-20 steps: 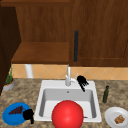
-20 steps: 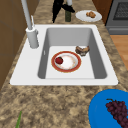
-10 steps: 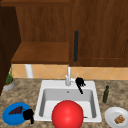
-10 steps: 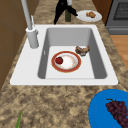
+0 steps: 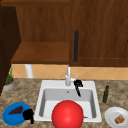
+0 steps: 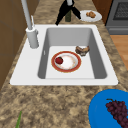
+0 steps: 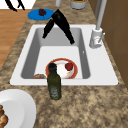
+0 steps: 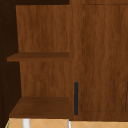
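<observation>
My right hand (image 5: 78,85) hovers over the back of the white sink (image 5: 45,86), just right of the faucet (image 5: 68,77), with straight fingers pointing down into the basin. In the side views this hand (image 6: 67,8) (image 7: 58,21) is spread open and holds nothing. My left hand (image 5: 28,115) hangs at the right edge of a blue plate (image 5: 10,116) of grapes, fingers loose and down. A red-rimmed plate (image 6: 72,62) with a red fruit (image 6: 59,60) lies in the sink beside a brown piece of food (image 6: 82,50). A big red round shape (image 5: 67,115) covers the sink's front.
A dark green bottle (image 5: 106,94) stands right of the sink, and a white plate (image 5: 110,116) with bread lies beyond it. A potted plant (image 5: 8,83) sits far left. Above are a wooden shelf (image 5: 41,53) and a cabinet door with a dark handle (image 5: 76,46).
My right hand has drifted slightly left towards the faucet, and its fingers have turned downward. The left hand has not moved.
</observation>
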Robot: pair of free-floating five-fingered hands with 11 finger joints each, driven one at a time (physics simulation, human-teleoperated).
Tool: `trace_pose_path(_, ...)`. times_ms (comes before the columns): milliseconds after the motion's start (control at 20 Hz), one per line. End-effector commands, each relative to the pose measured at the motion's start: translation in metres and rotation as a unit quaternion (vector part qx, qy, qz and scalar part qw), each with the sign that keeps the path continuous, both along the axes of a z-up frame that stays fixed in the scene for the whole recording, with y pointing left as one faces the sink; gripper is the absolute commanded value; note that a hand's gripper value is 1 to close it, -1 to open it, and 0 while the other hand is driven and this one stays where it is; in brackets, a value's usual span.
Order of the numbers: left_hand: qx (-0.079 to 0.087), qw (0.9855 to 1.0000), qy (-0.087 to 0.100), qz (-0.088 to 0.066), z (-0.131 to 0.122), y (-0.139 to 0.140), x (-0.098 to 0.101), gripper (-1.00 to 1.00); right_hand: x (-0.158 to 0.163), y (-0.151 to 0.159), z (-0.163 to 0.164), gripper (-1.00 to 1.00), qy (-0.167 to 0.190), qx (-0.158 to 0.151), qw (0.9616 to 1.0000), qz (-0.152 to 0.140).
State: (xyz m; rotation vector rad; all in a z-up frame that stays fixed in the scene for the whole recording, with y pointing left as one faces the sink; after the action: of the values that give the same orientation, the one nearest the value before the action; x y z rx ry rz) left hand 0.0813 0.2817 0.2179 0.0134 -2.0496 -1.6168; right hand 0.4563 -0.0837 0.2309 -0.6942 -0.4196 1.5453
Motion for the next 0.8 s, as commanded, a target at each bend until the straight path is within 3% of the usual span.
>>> trace_pose_path(0, 0.000, 1.0000, 0.000, 0.000, 0.000, 0.000, 0.000, 0.00, -0.018, 0.000, 0.000, -1.00, -0.043, 0.051, 0.9978, -0.002)
trace_pose_path(200, 0.000, 1.0000, 0.000, 0.000, 0.000, 0.000, 0.000, 0.00, -0.033, -0.008, 0.006, -1.00, -0.091, 0.056, 0.9943, 0.006)
trace_pose_path(400, 0.000, 1.0000, 0.000, 0.000, 0.000, 0.000, 0.000, 0.00, -0.042, -0.014, 0.010, -1.00, -0.138, 0.070, 0.9878, 0.014)
trace_pose_path(450, 0.000, 1.0000, 0.000, 0.000, 0.000, 0.000, 0.000, 0.00, -0.049, -0.015, 0.014, -1.00, -0.104, 0.088, 0.9903, 0.028)
trace_pose_path(550, 0.000, 1.0000, 0.000, 0.000, 0.000, 0.000, 0.000, 0.00, -0.059, -0.015, 0.019, -1.00, -0.098, 0.093, 0.9901, 0.038)
trace_pose_path(650, 0.000, 1.0000, 0.000, 0.000, 0.000, 0.000, 0.000, 0.00, -0.064, -0.019, 0.023, -1.00, -0.106, 0.098, 0.9884, 0.046)
trace_pose_path(750, 0.000, 1.0000, 0.000, 0.000, 0.000, 0.000, 0.000, 0.00, -0.068, -0.019, 0.019, -1.00, -0.132, 0.119, 0.9830, 0.045)
